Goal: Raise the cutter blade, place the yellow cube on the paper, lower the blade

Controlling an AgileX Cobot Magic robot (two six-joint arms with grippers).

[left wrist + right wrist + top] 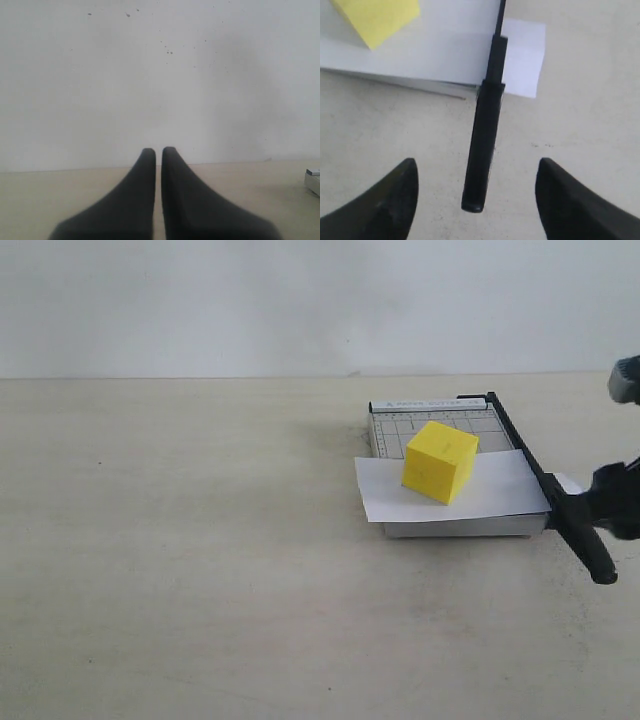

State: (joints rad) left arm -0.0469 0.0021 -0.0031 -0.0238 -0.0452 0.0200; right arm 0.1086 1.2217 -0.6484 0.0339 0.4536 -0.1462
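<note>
The cube [440, 462] sits on the paper [455, 495] and the blade [530, 472] looks down along the board [398, 426], so I judge the last step nearly done. My right pincer [476, 165] is spread wide, straddling the handle [485, 125] without touching it. My left pincer [158, 151] is pressed together, idle. Next I should back away cleanly.

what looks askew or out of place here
Only minor things: the yellow cube sits turned at an angle to the cutter board's grid, and the paper overhangs the board on both sides, passing under the cutter blade. Nothing spilled or damaged.
</note>
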